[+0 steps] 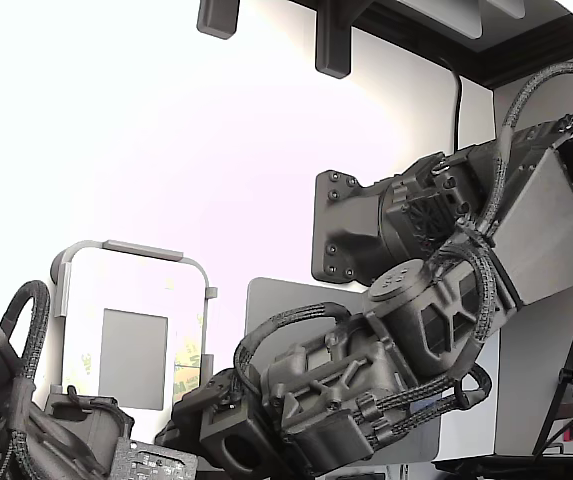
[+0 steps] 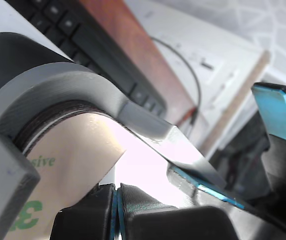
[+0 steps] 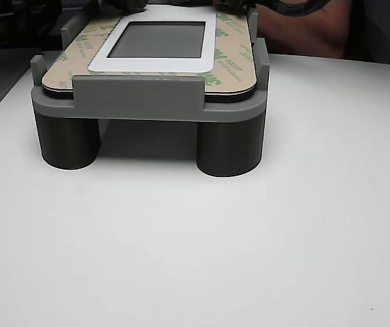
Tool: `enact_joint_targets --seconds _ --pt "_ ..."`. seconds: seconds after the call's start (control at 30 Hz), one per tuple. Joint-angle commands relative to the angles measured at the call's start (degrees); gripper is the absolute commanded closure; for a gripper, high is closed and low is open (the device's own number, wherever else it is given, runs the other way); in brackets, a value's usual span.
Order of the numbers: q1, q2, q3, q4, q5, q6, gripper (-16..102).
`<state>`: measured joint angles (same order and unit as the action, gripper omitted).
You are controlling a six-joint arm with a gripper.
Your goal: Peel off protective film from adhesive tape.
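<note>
The protective film [image 2: 68,165], pale yellow with green print, covers the panel held in the grey fixture [image 2: 58,80]. In the wrist view its lower edge runs into my gripper [image 2: 117,200], whose two ribbed black pads are pressed together on it. The other view shows the film [image 3: 232,65] lying flat around a white frame [image 3: 160,65] with a grey patch [image 3: 157,39]. In the exterior view my gripper [image 1: 198,412] sits at the lower right corner of the fixture [image 1: 126,248]. The adhesive tape is hidden beneath the film.
The fixture stands on round legs on a white table [image 3: 249,238]. A second dark arm [image 1: 26,420] sits at the exterior view's lower left. A dark part with a blue pad [image 2: 277,112] is close by. A keyboard [image 2: 98,55] and a cable [image 2: 182,65] lie behind.
</note>
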<state>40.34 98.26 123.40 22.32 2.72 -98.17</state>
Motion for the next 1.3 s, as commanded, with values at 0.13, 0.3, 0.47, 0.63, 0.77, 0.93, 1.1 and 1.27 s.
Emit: enact_joint_targets --seconds 0.13,0.3,0.47,0.63,0.77,0.93,1.1,1.27 --pt "-0.88 2.02 -1.41 0.62 0.18 0.09 95" --pt "-0.79 2.02 -2.37 1.76 0.44 0.09 95" --pt "-0.44 1.76 -3.43 2.9 0.79 0.09 95" --pt "0.0 1.85 -3.69 3.6 1.41 0.09 95" --pt "0.35 2.11 -3.43 3.6 1.85 0.53 95" --pt "0.7 2.37 -3.34 3.96 2.29 0.7 95" --pt "0.79 2.9 -3.16 4.22 2.37 0.79 95" --pt "0.88 3.43 -2.46 4.31 2.55 0.88 95"
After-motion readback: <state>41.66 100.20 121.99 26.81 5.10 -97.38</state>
